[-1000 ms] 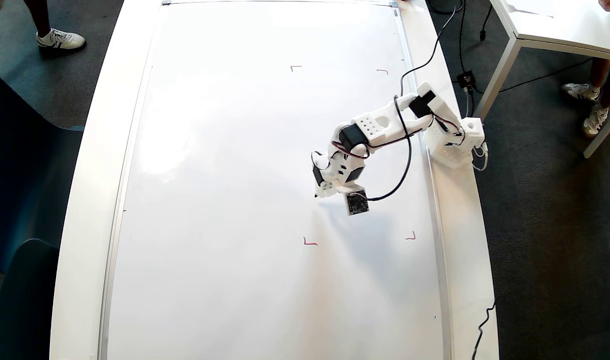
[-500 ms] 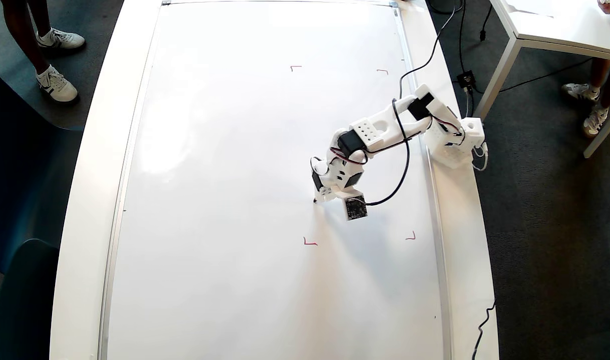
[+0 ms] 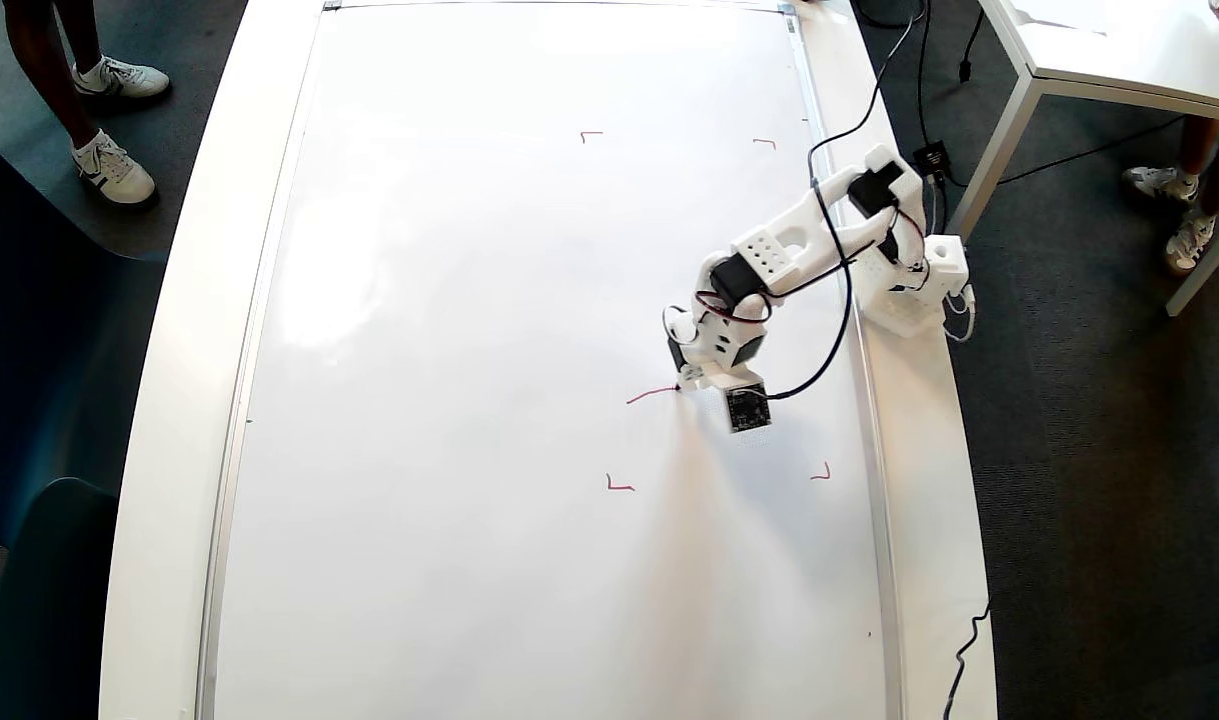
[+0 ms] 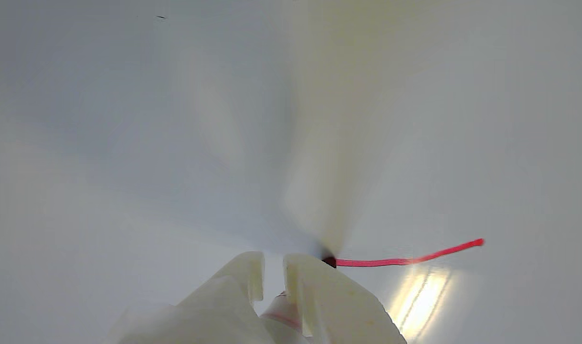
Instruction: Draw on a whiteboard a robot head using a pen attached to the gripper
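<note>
Dragging the pen [image 4: 281,313] toward 3 o'clock in the overhead view: half a second ago the tip sat farther toward 9 o'clock with no ink visible; now a short red stroke [image 3: 652,395] runs from there to the tip under the gripper [image 3: 684,383]. Wrist view confirms it: the red line [image 4: 405,258] ends at the dark nib, touching the whiteboard [image 3: 469,300]. So contact is good and ink flows; I judge this the first segment of the robot head, probably its bottom edge, nearly everything left to draw. Stroke sits at about 12 o'clock from the lower-left red corner mark [image 3: 619,485], inside the area framed by the four marks, so placement looks sane. Claw: fingers [image 4: 245,270] nearly closed with a narrow gap, the pen's white barrel and red band wedged between them low in the wrist view, so it appears clamped on the pen. Stroke tilts slightly, rising toward the tip, so line straightness is worth watching. Containers: none in either view, nothing to report.
</note>
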Robot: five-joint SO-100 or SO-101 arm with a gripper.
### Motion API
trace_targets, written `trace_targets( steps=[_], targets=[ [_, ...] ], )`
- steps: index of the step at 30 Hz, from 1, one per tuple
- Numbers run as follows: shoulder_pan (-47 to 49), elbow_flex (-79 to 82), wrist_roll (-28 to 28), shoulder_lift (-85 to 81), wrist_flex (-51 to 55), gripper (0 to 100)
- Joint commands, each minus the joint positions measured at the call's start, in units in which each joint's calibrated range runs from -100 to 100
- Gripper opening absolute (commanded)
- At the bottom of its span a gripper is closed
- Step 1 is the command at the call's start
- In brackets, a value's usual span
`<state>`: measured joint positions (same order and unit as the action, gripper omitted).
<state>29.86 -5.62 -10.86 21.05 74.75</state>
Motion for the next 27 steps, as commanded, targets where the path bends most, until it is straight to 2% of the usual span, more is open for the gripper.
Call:
trace_targets(
  steps=[1,14,27],
  targets=[
    [1.70,9.02,-1.31,-6.92,-0.20,1],
    [4.72,30.18,-2.22,-21.01,-0.38,1],
    [-1.83,41.43,-1.26,-26.38,-2.55,1]
  ],
)
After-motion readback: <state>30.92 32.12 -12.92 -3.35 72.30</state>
